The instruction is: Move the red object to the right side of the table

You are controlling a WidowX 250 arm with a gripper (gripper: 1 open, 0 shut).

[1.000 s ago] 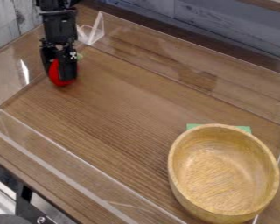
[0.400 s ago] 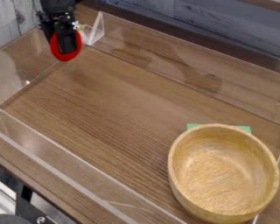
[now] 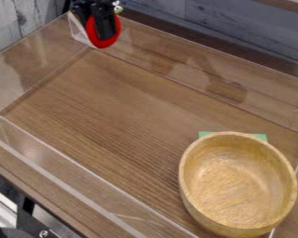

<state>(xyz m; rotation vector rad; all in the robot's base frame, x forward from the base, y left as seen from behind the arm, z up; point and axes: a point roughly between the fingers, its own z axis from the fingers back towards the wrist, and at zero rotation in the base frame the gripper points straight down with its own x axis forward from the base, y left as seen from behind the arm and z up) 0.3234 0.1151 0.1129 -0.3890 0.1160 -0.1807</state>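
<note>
**Red object held aloft at the far left of the worktop**

The gripper [image 3: 97, 20] sits at about 11 o'clock in the camera view, close to the top edge, with only its dark lower part showing. Its jaws are closed on the red object [image 3: 103, 28], a small glossy rounded piece that hangs between the dark fingers. The red object is clear of the wood surface, lifted above the far left part of the worktop [image 3: 127, 121], in front of the low clear wall that runs along the back. Its green top cannot be made out behind the gripper.

The worktop is brown wood grain, edged by clear acrylic walls [image 3: 40, 153] along the near-left side and the back. At about 5 o'clock stands a round light wooden bowl [image 3: 237, 185], upright and showing only its bare inside. A small green patch [image 3: 211, 136] peeks out from behind the bowl's far rim, touching or just beside it; what it is cannot be told. The bowl and the red object are well apart, at opposite corners of the view.
</note>
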